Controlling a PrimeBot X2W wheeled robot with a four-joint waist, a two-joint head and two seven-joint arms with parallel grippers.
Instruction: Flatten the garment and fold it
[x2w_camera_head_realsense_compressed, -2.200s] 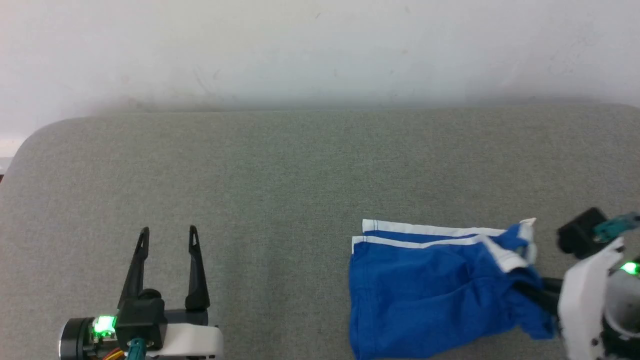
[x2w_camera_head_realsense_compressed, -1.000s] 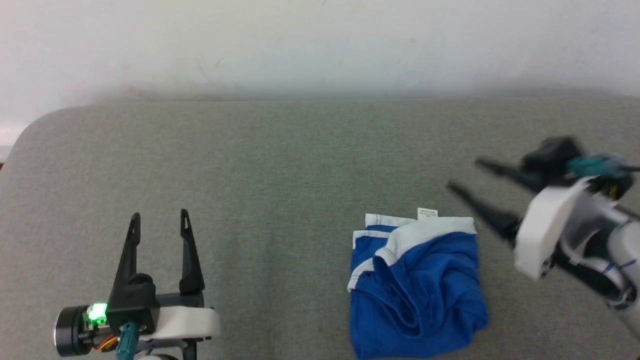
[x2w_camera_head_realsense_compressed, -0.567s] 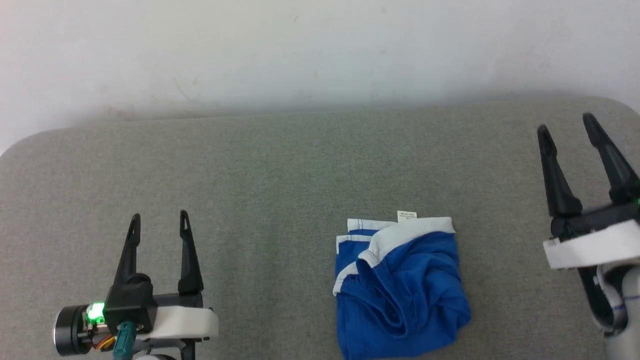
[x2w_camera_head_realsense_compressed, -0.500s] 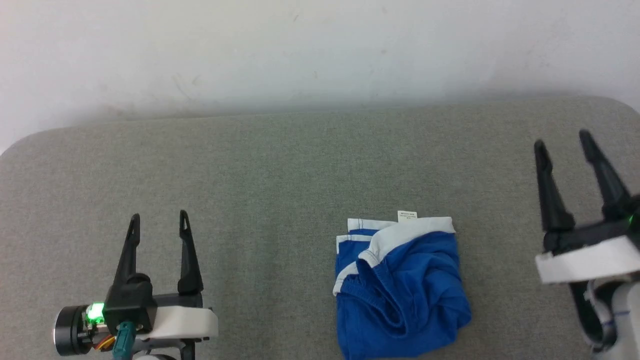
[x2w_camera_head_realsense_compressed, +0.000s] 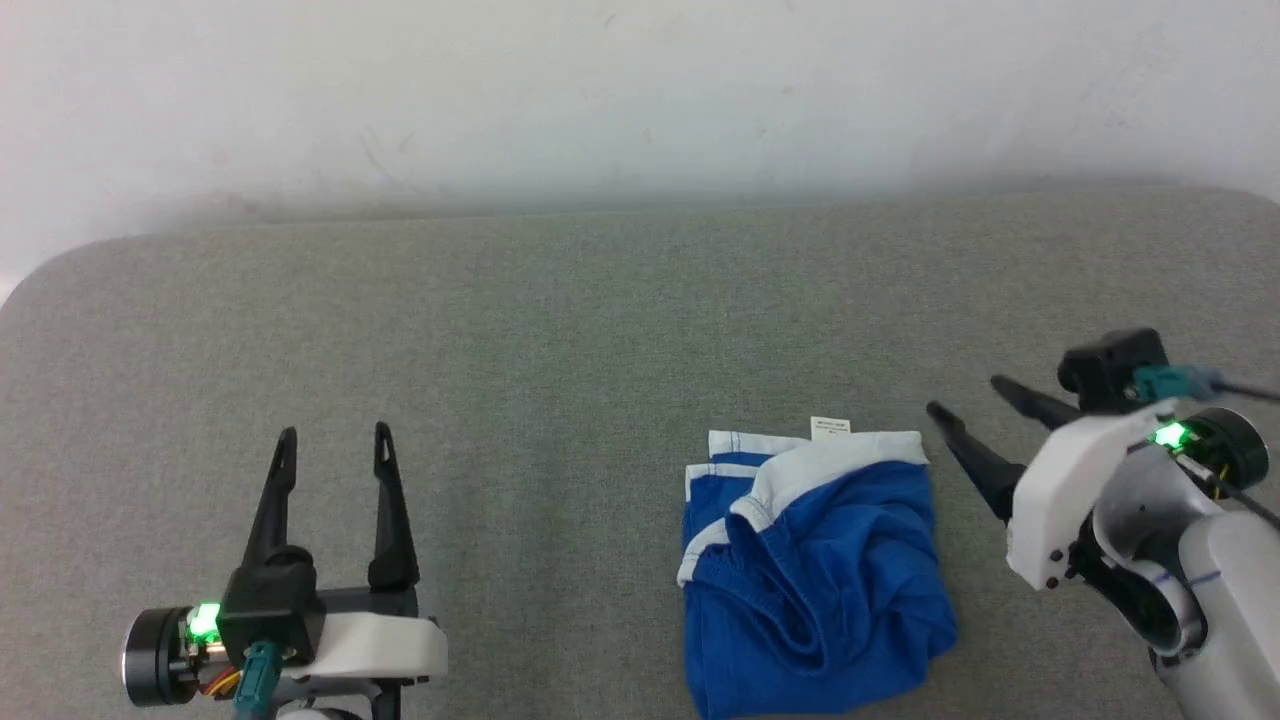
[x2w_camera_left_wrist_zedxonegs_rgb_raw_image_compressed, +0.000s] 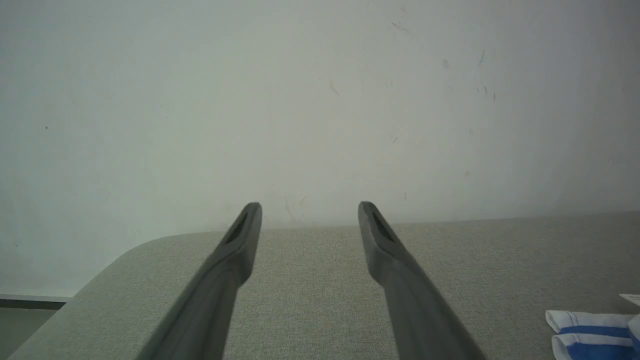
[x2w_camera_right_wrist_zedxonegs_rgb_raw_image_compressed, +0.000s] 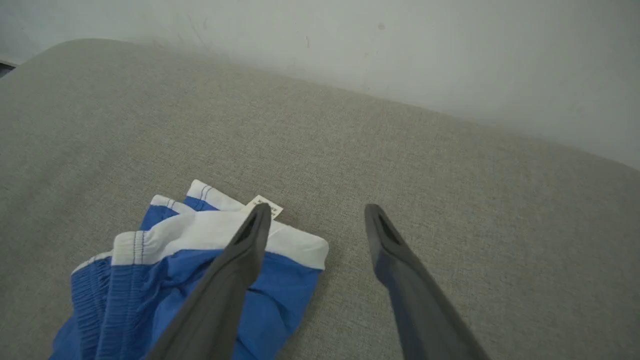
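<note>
Roughly square, crumpled shorts (x2w_camera_head_realsense_compressed: 818, 585) (blue, white-trimmed)

The grey tabletop (x2w_camera_head_realsense_compressed: 600, 330) lies bare from its rounded left corner across to the garment (x2w_camera_head_realsense_compressed: 830, 580). That crumpled blue-and-white heap at the lower right is the 1 obstacle on the surface. The left claw (x2w_camera_head_realsense_compressed: 335, 432), fingers spread, has bare cloth ahead and on both sides, well apart from the heap. The right claw (x2w_camera_head_realsense_compressed: 967, 395), also spread, sits just beside the heap's far right corner, with bare tabletop beyond it. The wall (x2w_camera_head_realsense_compressed: 640, 90) closes the far edge.
</note>
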